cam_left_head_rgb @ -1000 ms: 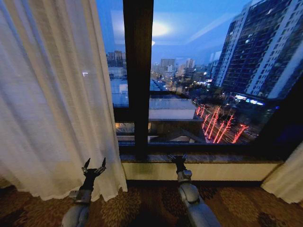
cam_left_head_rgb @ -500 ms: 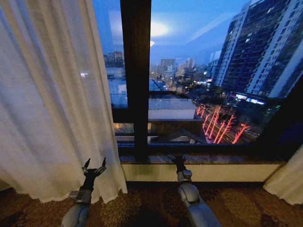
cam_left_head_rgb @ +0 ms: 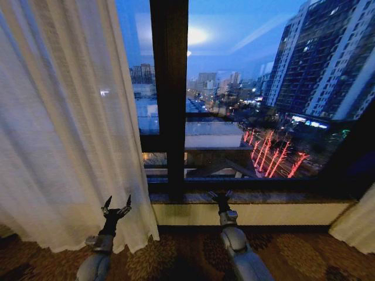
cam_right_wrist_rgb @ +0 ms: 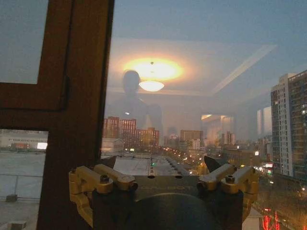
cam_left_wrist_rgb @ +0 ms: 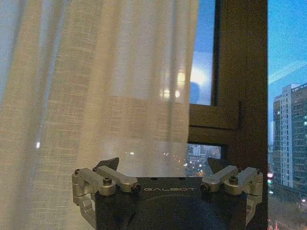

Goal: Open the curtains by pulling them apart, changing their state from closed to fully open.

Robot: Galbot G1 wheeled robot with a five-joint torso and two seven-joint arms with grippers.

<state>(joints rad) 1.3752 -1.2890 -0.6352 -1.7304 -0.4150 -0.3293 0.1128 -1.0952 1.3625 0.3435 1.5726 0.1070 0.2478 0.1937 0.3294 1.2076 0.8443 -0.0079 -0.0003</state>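
1. The thin see-through white curtain (cam_left_head_rgb: 58,129) hangs in folds on the left; the other white curtain (cam_left_head_rgb: 354,225) peeks in at the far right.
2. The dark wooden window post (cam_left_head_rgb: 169,93) stands between them.
3. The left gripper (cam_left_head_rgb: 116,204) is low by the left curtain's hem, jaws apart.
4. The right gripper (cam_left_head_rgb: 220,195) is by the sill, jaws apart.

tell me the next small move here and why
Probably move the left gripper forward to the inner edge of the left curtain and grip it: that panel covers the left part of the window, and the gripper is open in front of its lower edge. The right gripper is open near the sill.
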